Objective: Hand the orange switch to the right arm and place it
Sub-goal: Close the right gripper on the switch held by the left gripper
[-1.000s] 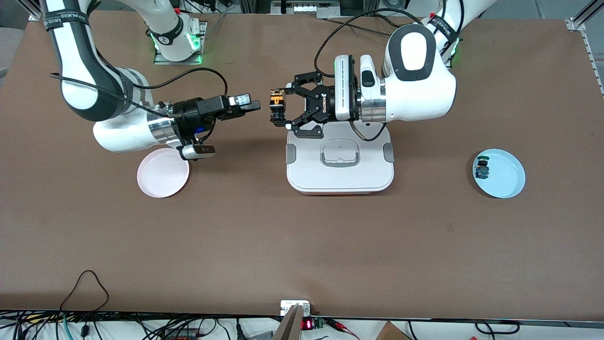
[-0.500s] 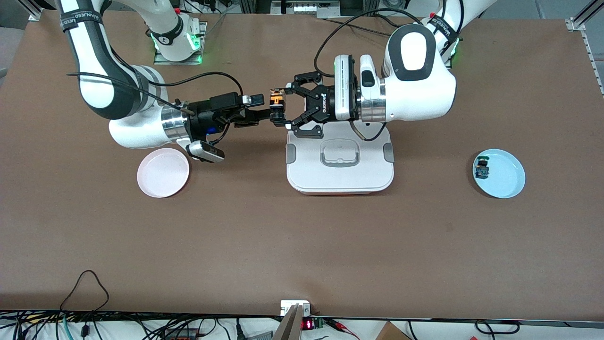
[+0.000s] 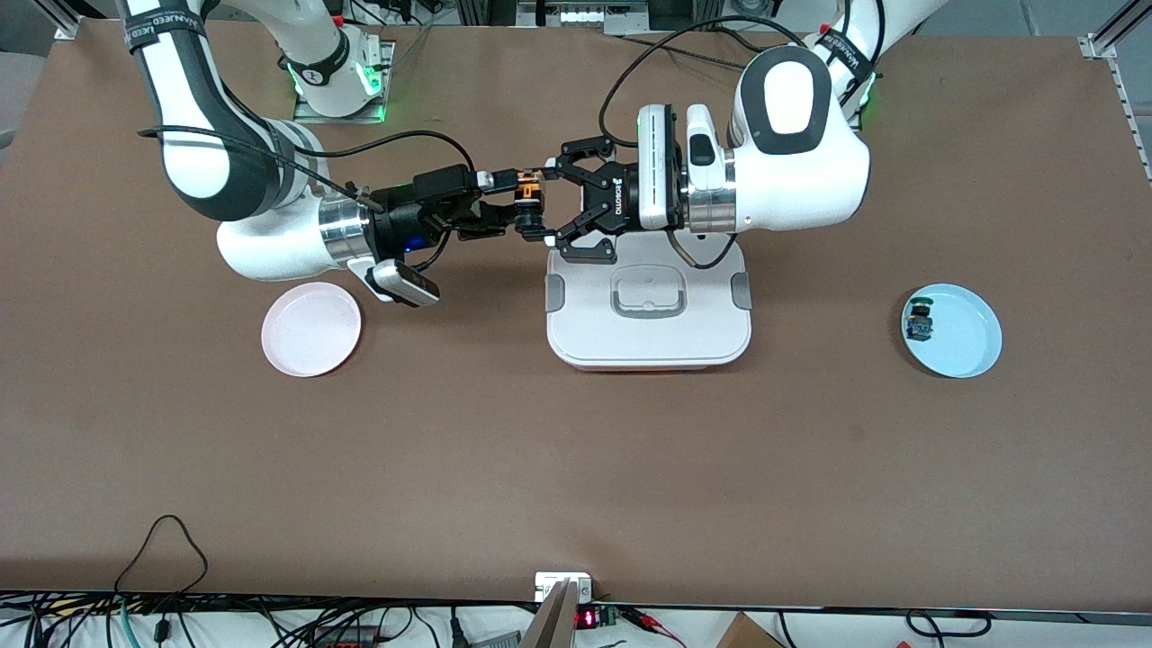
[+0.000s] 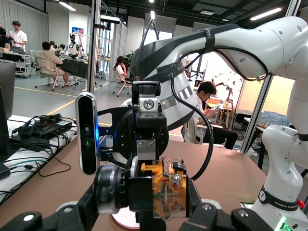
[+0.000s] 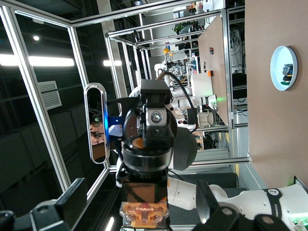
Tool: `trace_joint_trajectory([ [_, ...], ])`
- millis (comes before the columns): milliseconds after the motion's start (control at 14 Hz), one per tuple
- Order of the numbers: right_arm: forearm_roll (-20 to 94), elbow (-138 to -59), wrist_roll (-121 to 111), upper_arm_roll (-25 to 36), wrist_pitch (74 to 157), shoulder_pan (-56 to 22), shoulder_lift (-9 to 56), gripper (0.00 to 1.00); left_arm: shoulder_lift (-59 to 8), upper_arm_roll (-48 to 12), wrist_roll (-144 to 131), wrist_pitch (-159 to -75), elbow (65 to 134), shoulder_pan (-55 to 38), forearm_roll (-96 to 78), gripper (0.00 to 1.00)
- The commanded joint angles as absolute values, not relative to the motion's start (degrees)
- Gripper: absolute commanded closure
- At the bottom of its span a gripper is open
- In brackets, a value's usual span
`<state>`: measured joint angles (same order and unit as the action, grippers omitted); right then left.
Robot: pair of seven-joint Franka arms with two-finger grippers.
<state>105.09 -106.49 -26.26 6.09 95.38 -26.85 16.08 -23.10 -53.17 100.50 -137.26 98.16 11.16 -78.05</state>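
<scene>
The orange switch (image 3: 528,200), black with an orange cap, is held in the air by my left gripper (image 3: 533,203), the broad black claw, which is shut on it above the table beside the white box. My right gripper (image 3: 508,203), narrow and black, is open, with one finger on each side of the switch and not touching it. In the left wrist view the switch (image 4: 166,192) fills the claw (image 4: 144,216), with the right gripper's body (image 4: 147,115) facing it. In the right wrist view the switch (image 5: 144,204) sits between my open fingers (image 5: 72,195).
A white lidded box (image 3: 648,342) lies under the left wrist. A pink plate (image 3: 310,340) lies toward the right arm's end. A light blue plate (image 3: 967,346) toward the left arm's end holds a green-capped switch (image 3: 919,321).
My right gripper has moved toward the left gripper until its open fingers straddle the switch. The left arm and the switch have not moved.
</scene>
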Motion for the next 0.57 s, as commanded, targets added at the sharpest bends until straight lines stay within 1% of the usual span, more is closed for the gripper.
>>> trace_joint_trajectory([
  [0, 105.73, -106.52, -27.25, 6.50, 95.36, -27.42, 16.35, 0.03, -23.03, -53.61, 102.31, -137.55, 98.17, 11.16, -80.42, 0.92],
  [71, 105.73, -106.52, -27.25, 6.50, 95.36, -27.42, 16.35, 0.07, -23.03, -53.61, 102.22, -137.55, 98.00, 11.08, -80.42, 0.92],
  [143, 105.73, -106.52, -27.25, 6.50, 95.27, -27.42, 16.35, 0.14, -23.03, -53.61, 102.22, -137.55, 98.00, 11.16, -80.42, 0.92],
  [214, 105.73, -106.52, -27.33, 6.50, 95.27, -27.42, 16.26, 0.24, -23.03, -53.61, 102.30, -137.55, 98.09, 11.25, -80.42, 0.92],
  [286, 105.73, -106.52, -27.33, 6.50, 95.62, -27.51, 16.09, 0.31, -23.11, -53.61, 102.22, -137.55, 98.09, 11.25, -80.42, 0.92],
  [429, 105.47, -106.52, -27.42, 6.50, 95.54, -27.42, 16.00, 0.49, -23.12, -53.61, 102.13, -137.55, 98.00, 10.99, -80.42, 0.92],
  [500, 105.38, -106.52, -27.25, 6.59, 95.54, -27.33, 16.00, 0.66, -23.12, -53.61, 102.13, -137.55, 98.00, 11.07, -80.42, 0.92],
])
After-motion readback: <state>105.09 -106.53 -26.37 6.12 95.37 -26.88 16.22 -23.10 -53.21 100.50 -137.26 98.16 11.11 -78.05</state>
